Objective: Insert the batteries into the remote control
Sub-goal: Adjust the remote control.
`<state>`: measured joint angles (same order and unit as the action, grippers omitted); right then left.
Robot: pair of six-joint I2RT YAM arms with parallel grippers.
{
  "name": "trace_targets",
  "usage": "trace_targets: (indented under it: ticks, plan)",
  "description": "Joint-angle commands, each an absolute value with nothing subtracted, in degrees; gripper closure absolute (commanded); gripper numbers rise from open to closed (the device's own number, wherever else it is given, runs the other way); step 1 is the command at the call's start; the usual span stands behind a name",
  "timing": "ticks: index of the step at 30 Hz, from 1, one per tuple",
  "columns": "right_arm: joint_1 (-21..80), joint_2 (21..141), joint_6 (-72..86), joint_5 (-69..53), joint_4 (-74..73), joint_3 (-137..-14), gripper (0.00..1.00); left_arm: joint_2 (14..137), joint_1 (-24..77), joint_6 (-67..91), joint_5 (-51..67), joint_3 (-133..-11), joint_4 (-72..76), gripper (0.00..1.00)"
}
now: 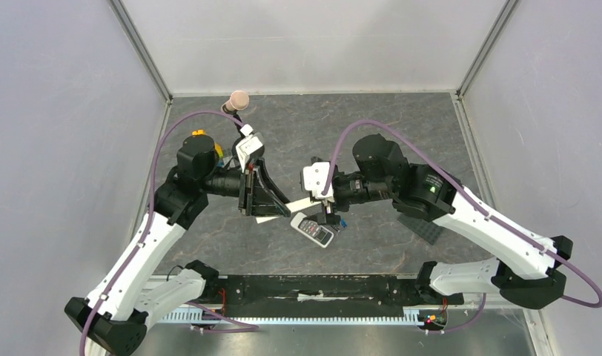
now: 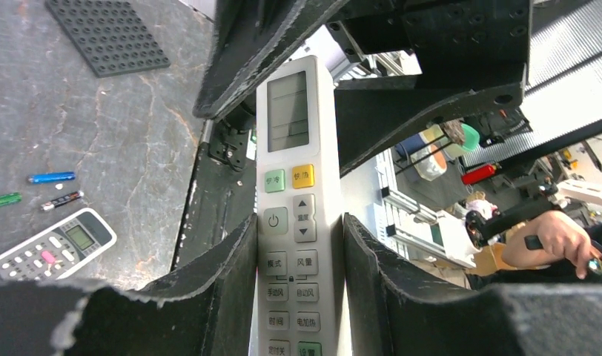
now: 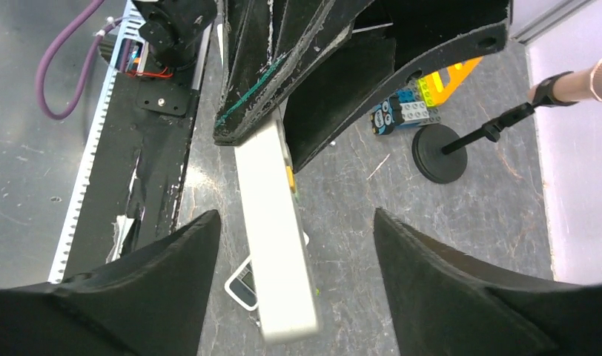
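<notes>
My left pincer [image 2: 299, 221] reaches in, clamped on the long remote [image 2: 290, 111]; right pincer [image 3: 296, 215] gapes wide near it. Only left wrist clearly shows batteries [image 2: 51, 177].

Even, bright overhead light, soft shadows; wrist views' near edges blurred.

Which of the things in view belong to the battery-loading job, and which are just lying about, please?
Job: batteries; long white remote, held in the left gripper.
Not the job: short grey-faced remote; black studded plate; toy bricks; microphone.
</notes>
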<state>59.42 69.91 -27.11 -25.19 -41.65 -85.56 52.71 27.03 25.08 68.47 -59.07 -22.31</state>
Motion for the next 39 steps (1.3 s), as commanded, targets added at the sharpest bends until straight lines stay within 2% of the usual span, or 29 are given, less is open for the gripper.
trace_targets:
  ticks: [1, 11, 17, 19, 23, 26, 39]
  plan:
    - [59.3, 66.5, -23.7, -21.3, -34.6, -83.1, 0.19, 52.5, 27.1, 25.2, 62.2, -59.3, -19.8, 0.98]
    - [59.3, 58.9, -6.9, -10.6, -20.5, -74.0, 0.02, 54.8, 27.1, 26.3, 46.6, -59.2, -20.1, 0.98]
    - [59.3, 50.2, 15.3, -0.5, -1.9, -64.6, 0.02, 52.6, 27.1, 28.2, 41.1, -58.0, -16.7, 0.98]
    - [59.3, 48.9, 26.2, 6.8, 1.4, -62.2, 0.02, 51.2, 27.1, 29.5, 39.6, -57.2, -14.4, 0.98]
    - [59.3, 42.6, 41.8, 16.8, 13.7, -49.9, 0.02, 48.5, 27.1, 32.3, 38.1, -55.4, -9.8, 0.98]
    - [59.3, 42.2, 48.9, 22.4, 14.4, -46.4, 0.02, 47.0, 27.1, 34.1, 38.4, -54.6, -6.6, 0.98]
    - [59.3, 53.5, 58.0, 13.6, 22.8, -48.1, 0.02, 45.2, 27.1, 40.7, 39.1, -51.8, 2.1, 0.98]
